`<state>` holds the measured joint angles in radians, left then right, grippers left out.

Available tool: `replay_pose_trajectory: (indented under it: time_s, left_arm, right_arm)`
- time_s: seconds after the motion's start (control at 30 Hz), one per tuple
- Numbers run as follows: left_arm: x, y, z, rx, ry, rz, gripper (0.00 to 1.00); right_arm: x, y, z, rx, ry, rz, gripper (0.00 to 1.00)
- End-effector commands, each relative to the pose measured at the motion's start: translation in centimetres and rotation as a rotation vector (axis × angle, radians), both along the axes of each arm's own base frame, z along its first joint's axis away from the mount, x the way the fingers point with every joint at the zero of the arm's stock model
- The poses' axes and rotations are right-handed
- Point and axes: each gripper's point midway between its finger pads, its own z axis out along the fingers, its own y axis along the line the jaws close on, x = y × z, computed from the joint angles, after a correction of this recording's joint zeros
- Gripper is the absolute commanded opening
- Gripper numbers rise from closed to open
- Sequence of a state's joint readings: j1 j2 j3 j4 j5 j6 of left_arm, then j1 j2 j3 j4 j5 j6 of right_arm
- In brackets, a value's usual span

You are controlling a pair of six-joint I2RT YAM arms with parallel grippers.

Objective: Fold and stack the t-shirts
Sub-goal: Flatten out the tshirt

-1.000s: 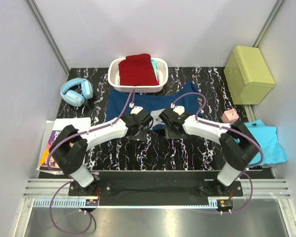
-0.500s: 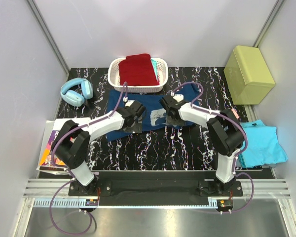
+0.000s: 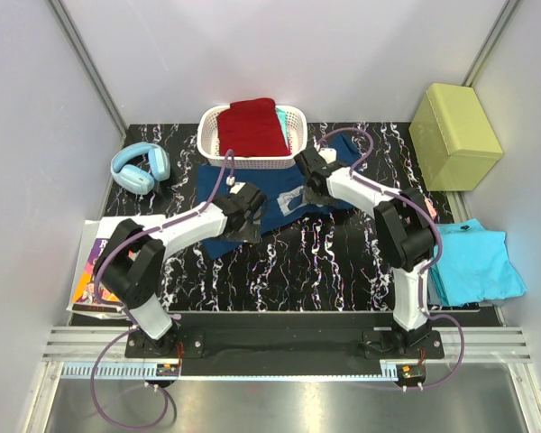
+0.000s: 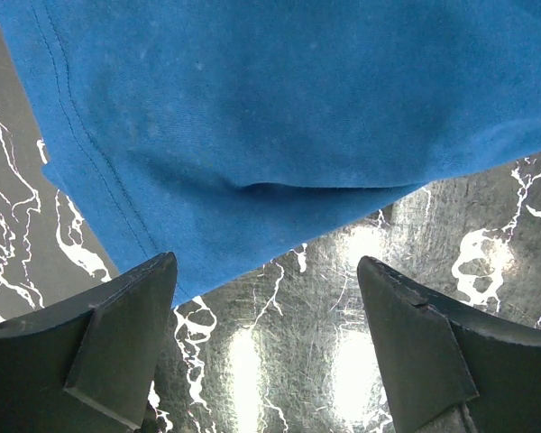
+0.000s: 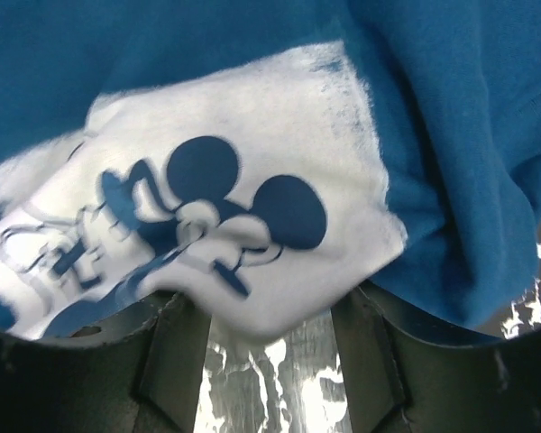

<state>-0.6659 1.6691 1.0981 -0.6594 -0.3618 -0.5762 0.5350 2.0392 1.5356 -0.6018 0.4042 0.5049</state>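
Grey-black fingers of the left gripper [image 4: 266, 271] stood wide apart with nothing between them, low over the marbled table [image 4: 288, 361]. The hem of the navy t-shirt [image 4: 279, 108] lay just beyond at 12 o'clock. The right gripper [image 5: 266, 311] was likewise spread, the shirt's white mouse print [image 5: 207, 198] draped over its tips, not pinched. Since a second before, the right arm had reached from table centre toward 12 o'clock, nearly to the white basket [image 3: 207, 137] holding the dark red t-shirt [image 3: 251, 126], and the navy cloth had bunched up on that side. The turquoise t-shirt [image 3: 478, 262] lay unmoved at 4 o'clock.
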Motion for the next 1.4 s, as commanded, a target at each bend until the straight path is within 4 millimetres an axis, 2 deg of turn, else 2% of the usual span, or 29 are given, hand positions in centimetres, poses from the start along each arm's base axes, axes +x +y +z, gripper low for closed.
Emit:
replay_pose_trajectory:
  time_s: [0.0, 0.07, 0.1, 0.13, 0.2, 0.33, 0.5, 0.7, 0.83, 0.93, 1.07, 1.1, 1.17, 1.2, 1.33, 1.37]
  left_arm:
    - [0.6, -0.3, 1.6, -0.045, -0.055, 0.002, 0.86]
    - [0.6, -0.2, 1.4, -0.038, -0.050, 0.001, 0.86]
    - [0.6, -0.2, 1.1, -0.035, -0.043, 0.000, 0.86]
    - [0.6, -0.3, 1.0, -0.037, -0.039, 0.003, 0.86]
    - [0.5, -0.6, 0.7, -0.044, -0.024, 0.002, 0.85]
    - [0.6, -0.8, 0.6, -0.049, -0.019, 0.006, 0.82]
    - [0.7, 0.2, 0.2, 0.011, -0.020, 0.016, 0.77]
    - [0.8, 2.1, -1.0, 0.024, 0.021, 0.079, 0.75]
    - [2.1, 4.2, -1.0, 0.022, 0.025, 0.140, 0.74]
    - [2.6, 4.3, -1.4, 0.010, 0.048, 0.144, 0.72]
    - [2.2, 3.4, -2.5, -0.023, 0.107, 0.128, 0.48]
    - [2.0, 3.1, -2.6, -0.037, 0.114, 0.134, 0.36]
    - [1.4, 3.0, -2.6, -0.058, 0.124, 0.136, 0.27]
    - [1.1, 3.0, -2.5, -0.061, 0.125, 0.136, 0.19]
    - [-0.6, 2.7, -1.9, -0.081, 0.131, 0.118, 0.00]
    - [-0.8, 2.6, -1.1, -0.095, 0.114, 0.114, 0.00]
  right_arm:
    - [-1.3, 0.3, 5.4, 0.001, -0.103, 0.028, 0.61]
    - [-3.0, -0.3, 6.1, 0.009, -0.108, 0.029, 0.61]
    - [-4.0, -0.9, 5.5, -0.001, -0.091, 0.029, 0.61]
    - [-4.5, -1.3, 5.9, 0.002, -0.099, 0.026, 0.61]
    - [-5.7, -2.1, 4.8, -0.016, -0.071, 0.019, 0.61]
    - [-7.7, -1.9, 3.9, -0.014, -0.047, 0.031, 0.60]
    - [-10.1, -0.8, 2.8, -0.015, -0.026, 0.069, 0.59]
    - [-10.7, -0.1, 2.9, -0.015, -0.031, 0.097, 0.59]
    - [-10.7, -0.1, 3.4, -0.013, -0.041, 0.111, 0.59]
    - [-10.6, 0.0, 3.8, -0.009, -0.050, 0.117, 0.59]
    - [-10.7, 0.0, 3.9, -0.012, -0.052, 0.125, 0.59]
    - [-10.7, -0.1, 3.8, -0.012, -0.050, 0.124, 0.59]
    - [-10.8, -0.2, 3.8, -0.019, -0.051, 0.127, 0.59]
    - [-10.9, -0.4, 3.7, -0.022, -0.048, 0.127, 0.59]
    - [-11.0, -0.4, 3.6, -0.019, -0.048, 0.126, 0.59]
    - [-11.0, -0.4, 3.6, -0.019, -0.049, 0.128, 0.59]
